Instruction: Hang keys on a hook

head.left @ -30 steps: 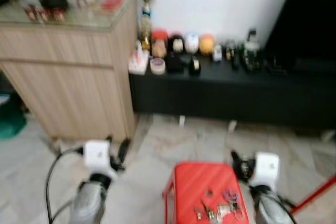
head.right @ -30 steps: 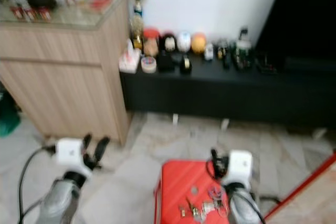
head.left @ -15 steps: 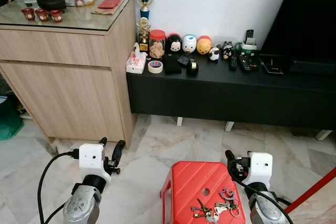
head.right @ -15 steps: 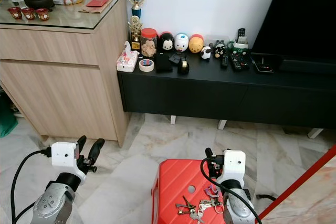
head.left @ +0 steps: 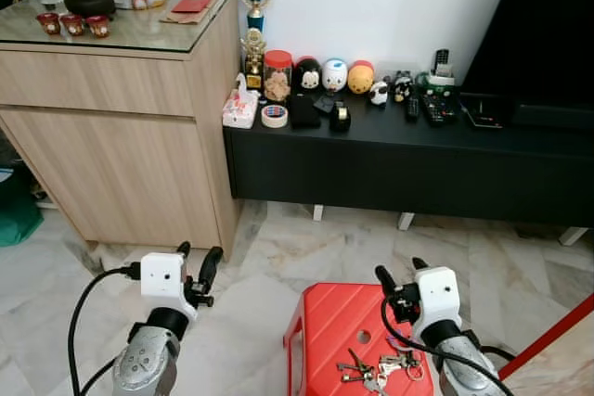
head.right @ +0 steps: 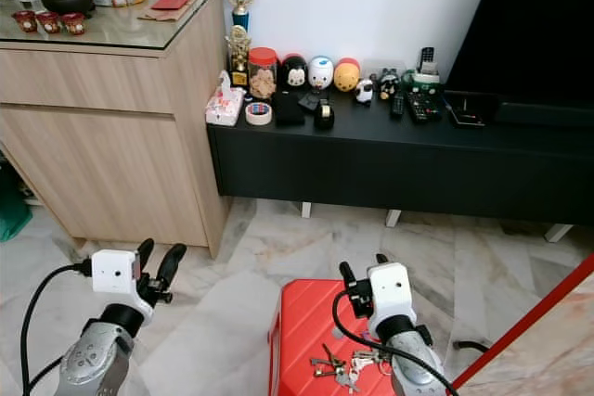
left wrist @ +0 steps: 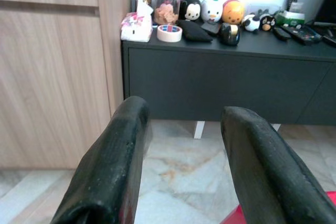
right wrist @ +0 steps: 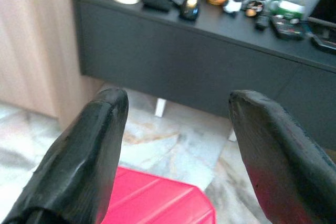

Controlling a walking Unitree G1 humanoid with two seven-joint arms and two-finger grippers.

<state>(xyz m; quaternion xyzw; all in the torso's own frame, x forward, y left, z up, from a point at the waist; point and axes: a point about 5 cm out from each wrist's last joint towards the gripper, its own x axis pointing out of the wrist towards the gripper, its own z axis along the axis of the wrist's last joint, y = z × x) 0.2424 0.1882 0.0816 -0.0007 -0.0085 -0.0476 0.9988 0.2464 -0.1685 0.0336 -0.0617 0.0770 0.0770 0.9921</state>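
Keys (head.left: 380, 370) lie flat on the red stool (head.left: 327, 326), bottom centre-right of the head frame, at the stool's near right part. Bunch is spread out; long axis runs roughly left-right across the frame, loose key blades fanning toward lower left, rings and a purple tag at the right end.

My right gripper (head.left: 401, 278) hovers over the stool's right side, just above and behind the keys, not touching them. Fingers spread apart, nothing between them; wrist view shows both pads (right wrist: 84, 156) wide apart with the stool's red edge below.

My left gripper (head.left: 197, 262) sits lower left of the frame over the marble floor (head.left: 306, 248), well apart from the stool. Also released, empty.

Behind: black low surface (head.left: 408, 150) across the middle with jars, figurines and remotes; wooden cabinet (head.left: 121, 118) upper left. Can't make out a hook anywhere.
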